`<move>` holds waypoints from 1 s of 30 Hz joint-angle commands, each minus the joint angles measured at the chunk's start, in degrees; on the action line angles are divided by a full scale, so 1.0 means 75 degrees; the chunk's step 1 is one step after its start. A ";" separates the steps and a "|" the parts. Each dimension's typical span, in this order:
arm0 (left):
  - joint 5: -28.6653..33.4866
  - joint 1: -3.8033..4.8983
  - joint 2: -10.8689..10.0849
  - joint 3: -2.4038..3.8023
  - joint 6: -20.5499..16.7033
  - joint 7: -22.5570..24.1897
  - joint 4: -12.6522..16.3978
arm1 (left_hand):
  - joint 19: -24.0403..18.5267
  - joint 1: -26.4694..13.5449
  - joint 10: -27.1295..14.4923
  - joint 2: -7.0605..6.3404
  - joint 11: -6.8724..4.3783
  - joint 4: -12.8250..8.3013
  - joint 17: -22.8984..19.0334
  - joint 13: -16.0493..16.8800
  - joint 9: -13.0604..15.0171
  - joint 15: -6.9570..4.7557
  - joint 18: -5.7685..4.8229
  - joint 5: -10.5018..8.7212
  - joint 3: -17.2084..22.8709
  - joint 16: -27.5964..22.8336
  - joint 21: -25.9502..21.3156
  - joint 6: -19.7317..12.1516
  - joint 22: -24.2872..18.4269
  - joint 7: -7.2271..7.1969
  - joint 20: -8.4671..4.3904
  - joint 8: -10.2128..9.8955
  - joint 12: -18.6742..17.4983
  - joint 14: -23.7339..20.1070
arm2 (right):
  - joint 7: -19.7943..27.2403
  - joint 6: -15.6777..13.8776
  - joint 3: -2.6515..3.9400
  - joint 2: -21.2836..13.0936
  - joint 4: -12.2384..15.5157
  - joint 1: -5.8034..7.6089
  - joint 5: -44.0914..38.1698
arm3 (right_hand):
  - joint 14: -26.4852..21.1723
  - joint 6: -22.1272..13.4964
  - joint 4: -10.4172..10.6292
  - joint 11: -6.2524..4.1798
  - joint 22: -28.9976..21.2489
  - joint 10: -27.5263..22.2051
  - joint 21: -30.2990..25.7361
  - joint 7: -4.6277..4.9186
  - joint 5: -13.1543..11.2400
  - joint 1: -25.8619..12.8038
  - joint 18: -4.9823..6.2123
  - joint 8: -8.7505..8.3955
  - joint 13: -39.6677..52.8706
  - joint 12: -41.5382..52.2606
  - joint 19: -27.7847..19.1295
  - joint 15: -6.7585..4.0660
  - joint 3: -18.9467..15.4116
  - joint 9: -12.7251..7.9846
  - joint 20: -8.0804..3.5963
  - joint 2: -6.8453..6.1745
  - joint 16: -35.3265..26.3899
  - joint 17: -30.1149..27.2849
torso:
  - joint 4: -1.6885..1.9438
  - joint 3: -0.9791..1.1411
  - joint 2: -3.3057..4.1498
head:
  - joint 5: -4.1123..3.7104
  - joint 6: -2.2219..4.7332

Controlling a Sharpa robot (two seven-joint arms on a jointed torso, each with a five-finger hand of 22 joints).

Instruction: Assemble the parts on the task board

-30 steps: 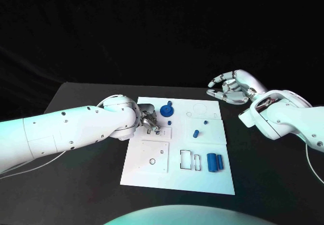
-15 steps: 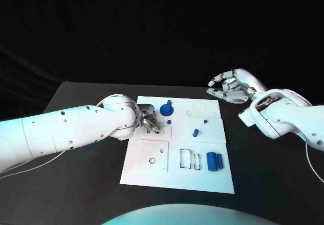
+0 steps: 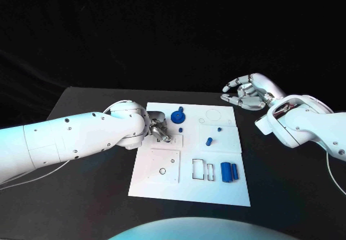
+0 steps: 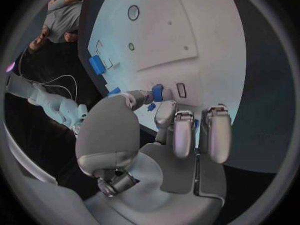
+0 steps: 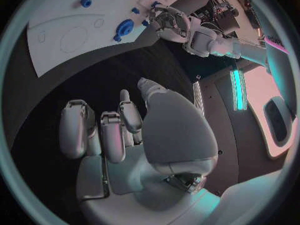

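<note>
The white task board (image 3: 216,192) lies in the middle of the black table. My left hand (image 3: 160,131) is low over the board's far left part, by a small raised plate (image 3: 173,142). In the left wrist view its thumb and a finger pinch a small blue part (image 4: 157,92) just beside a rectangular slot (image 4: 181,89). A blue gear (image 3: 178,118) stands right behind that hand, with a small blue piece (image 3: 181,130) next to it. My right hand (image 3: 249,93) hovers off the board's far right corner, fingers apart, holding nothing.
A blue peg (image 3: 209,142) stands mid-board and two blue cylinders (image 3: 229,172) lie side by side near the right edge. Outlined rectangular slots (image 3: 202,170) and a square plate (image 3: 165,166) with holes take up the near half. Bare black table (image 3: 86,200) surrounds the board.
</note>
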 commanded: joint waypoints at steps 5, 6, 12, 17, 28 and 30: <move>0.0009 -0.0025 0.0012 -0.0022 0.0253 -0.0017 -0.0028 | 0.0348 -0.0074 0.0073 0.0091 -0.0025 -0.1364 0.2009 0.0045 0.0029 -0.0061 -0.0136 -0.0031 0.1434 0.0033 0.0047 0.0148 0.0992 -0.0149 -0.0073 0.0083 0.0015 0.0794 | 0.0041 0.0089 0.0000 0.0003 0.0000 -0.0007 -0.0023 | 0.0592 0.0011 0.0025 -0.0022 0.0711 -0.0048 -0.0031 -0.0014 0.0058 -0.0086 0.0134 0.0046 0.0003 -0.0025 -0.0044 -0.0007 0.0005 0.0020 0.0009 -0.0019 -0.0038 0.1153 | 0.0003 0.0002 0.0000 | 0.0012 -0.0010; 0.0015 -0.0025 0.0014 -0.0022 0.0251 -0.0017 -0.0034 | 0.0347 -0.0083 0.0076 0.0095 -0.0027 -0.1359 0.2009 0.0044 0.0029 -0.0063 -0.0135 -0.0036 0.1432 0.0033 0.0047 0.0151 0.0991 -0.0152 -0.0074 0.0089 0.0015 0.0794 | 0.0040 0.0089 0.0000 0.0003 -0.0001 -0.0007 -0.0023 | 0.0592 0.0011 0.0025 -0.0022 0.0711 -0.0048 -0.0031 -0.0014 0.0058 -0.0086 0.0134 0.0046 0.0003 -0.0025 -0.0044 -0.0007 0.0005 0.0020 0.0009 -0.0019 -0.0038 0.1153 | 0.0004 0.0003 0.0000 | 0.0011 -0.0012; 0.0076 -0.0024 0.0033 -0.0023 0.0233 -0.0018 -0.0080 | 0.0350 -0.0219 0.0118 0.0159 -0.0053 -0.1262 0.2009 0.0054 0.0019 -0.0083 -0.0137 -0.0124 0.1318 0.0033 0.0048 0.0184 0.1000 -0.0189 -0.0089 0.0156 0.0035 0.0794 | 0.0035 0.0089 0.0000 0.0001 0.0001 -0.0007 -0.0027 | 0.0590 0.0014 0.0024 -0.0023 0.0709 -0.0053 -0.0035 -0.0016 0.0059 -0.0091 0.0135 0.0051 -0.0003 -0.0031 -0.0045 -0.0008 0.0006 0.0022 0.0008 -0.0019 -0.0043 0.1143 | -0.0002 0.0001 0.0001 | 0.0008 -0.0018; 0.0123 -0.0023 0.0060 -0.0023 0.0255 -0.0022 -0.0124 | 0.0352 -0.0305 0.0136 0.0195 -0.0067 -0.1192 0.2009 0.0065 0.0004 -0.0097 -0.0138 -0.0154 0.1217 0.0033 0.0048 0.0190 0.1004 -0.0209 -0.0099 0.0184 0.0048 0.0794 | 0.0035 0.0087 0.0000 -0.0002 0.0005 -0.0007 -0.0040 | 0.0590 0.0014 0.0024 -0.0023 0.0709 -0.0053 -0.0035 -0.0016 0.0059 -0.0091 0.0135 0.0051 -0.0003 -0.0031 -0.0045 -0.0008 0.0006 0.0022 0.0008 -0.0019 -0.0043 0.1143 | -0.0003 0.0002 0.0000 | 0.0009 -0.0014; 0.0197 -0.0022 0.0097 -0.0023 0.0380 -0.0030 -0.0198 | 0.0352 -0.0587 0.0145 0.0207 -0.0107 -0.0946 0.2009 0.0080 -0.0075 -0.0130 -0.0138 -0.0183 0.0818 0.0033 0.0043 0.0215 0.1007 -0.0264 -0.0129 0.0237 0.0069 0.0794 | 0.0037 0.0082 0.0000 -0.0016 0.0011 -0.0007 -0.0056 | 0.0585 0.0023 0.0028 -0.0026 0.0694 -0.0063 -0.0063 -0.0020 0.0062 -0.0120 0.0141 0.0067 -0.0016 -0.0043 -0.0058 -0.0011 0.0003 0.0028 0.0006 -0.0017 -0.0054 0.1123 | -0.0002 0.0004 0.0004 | -0.0006 -0.0036; 0.0201 -0.0022 0.0101 -0.0023 0.0391 -0.0030 -0.0207 | 0.0349 -0.0598 0.0143 0.0205 -0.0109 -0.0936 0.2009 0.0076 -0.0080 -0.0132 -0.0136 -0.0183 0.0800 0.0033 0.0040 0.0217 0.1000 -0.0267 -0.0130 0.0239 0.0067 0.0794 | 0.0041 0.0081 0.0000 -0.0017 0.0012 -0.0007 -0.0072 | 0.0585 0.0023 0.0028 -0.0026 0.0694 -0.0063 -0.0063 -0.0020 0.0062 -0.0120 0.0141 0.0067 -0.0016 -0.0043 -0.0058 -0.0011 0.0003 0.0028 0.0006 -0.0017 -0.0054 0.1123 | 0.0000 0.0003 0.0004 | -0.0009 -0.0036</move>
